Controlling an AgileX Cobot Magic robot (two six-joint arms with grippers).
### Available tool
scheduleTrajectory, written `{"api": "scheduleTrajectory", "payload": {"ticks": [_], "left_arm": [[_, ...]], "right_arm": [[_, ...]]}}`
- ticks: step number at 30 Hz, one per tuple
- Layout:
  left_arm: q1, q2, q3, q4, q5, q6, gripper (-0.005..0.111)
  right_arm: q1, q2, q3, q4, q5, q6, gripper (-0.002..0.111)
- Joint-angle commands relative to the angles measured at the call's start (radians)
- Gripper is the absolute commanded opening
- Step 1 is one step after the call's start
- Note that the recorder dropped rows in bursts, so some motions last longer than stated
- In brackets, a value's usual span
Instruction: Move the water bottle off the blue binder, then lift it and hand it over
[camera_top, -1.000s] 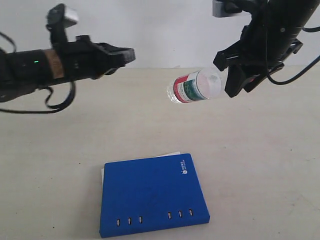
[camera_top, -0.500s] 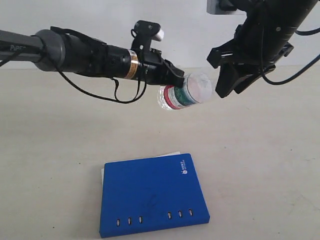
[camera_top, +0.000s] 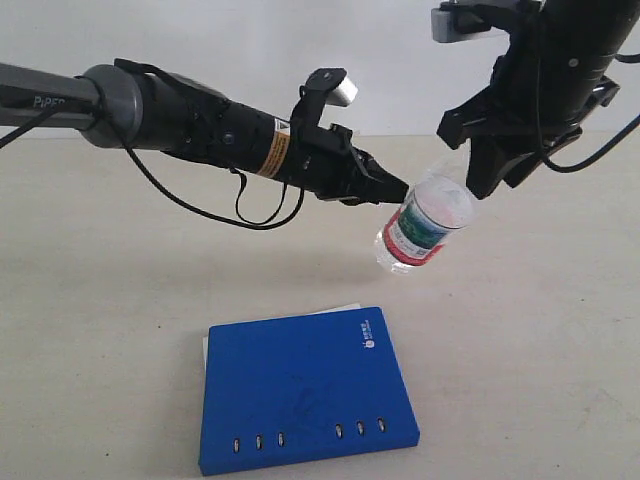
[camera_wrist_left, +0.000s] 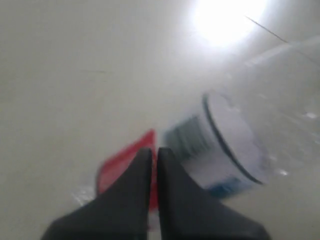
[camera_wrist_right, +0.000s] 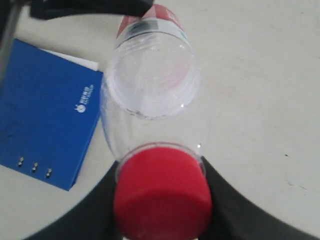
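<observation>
The water bottle (camera_top: 422, 224) hangs tilted in the air above the table, its base pointing down and left, well behind the blue binder (camera_top: 305, 388). My right gripper (camera_top: 468, 166) is shut on its neck end; in the right wrist view the red cap (camera_wrist_right: 161, 195) sits between the black fingers (camera_wrist_right: 225, 200) of that gripper (camera_wrist_right: 161, 169). My left gripper (camera_top: 396, 190) reaches in from the left, shut with nothing in it, its tip at the bottle's side by the label. The left wrist view shows those jaws pressed together (camera_wrist_left: 151, 151) in front of the blurred bottle (camera_wrist_left: 225, 145).
The binder lies flat near the table's front edge (camera_wrist_right: 45, 125), with white pages showing at its back edge (camera_top: 335, 309). The left arm's forearm and cable (camera_top: 190, 130) stretch across the left half above the beige table (camera_top: 540, 330).
The bottle has swung from lying nearly level to hanging base-down, and shifted right and lower. The left gripper followed it to the right. The right gripper shifted slightly right.
</observation>
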Motion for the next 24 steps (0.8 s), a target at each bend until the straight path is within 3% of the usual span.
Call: {"api": "scheduleTrajectory", "payload": {"ticks": [1, 7, 13, 16, 18, 21, 24], "left_arm": [[-0.01, -0.001, -0.001, 0.009, -0.142, -0.001, 0.004], [-0.013, -0.006, -0.001, 0.009, -0.158, 0.016, 0.004], [-0.005, -0.033, -0.001, 0.009, 0.341, -0.063, 0.004], [-0.005, -0.026, -0.001, -0.002, 0.483, -0.052, 0.004], [-0.005, -0.015, -0.01, -0.039, 0.439, 0.021, 0.004], [-0.009, 0.023, -0.033, -0.066, 0.253, 0.146, 0.004], [-0.018, 0.054, -0.047, -0.064, 0.171, 0.153, 0.004]], "right_arm": [[-0.002, -0.014, -0.011, -0.082, -0.031, 0.063, 0.0], [-0.002, -0.014, -0.011, -0.056, -0.031, 0.058, 0.0], [-0.002, -0.014, -0.011, -0.056, -0.031, 0.058, 0.0], [-0.002, -0.014, -0.011, -0.048, -0.031, 0.058, 0.0], [-0.002, -0.014, -0.011, -0.028, -0.031, 0.048, 0.0], [-0.002, -0.014, -0.011, 0.036, -0.031, 0.013, 0.0], [-0.002, -0.014, -0.011, 0.07, -0.031, -0.015, 0.0]]}}
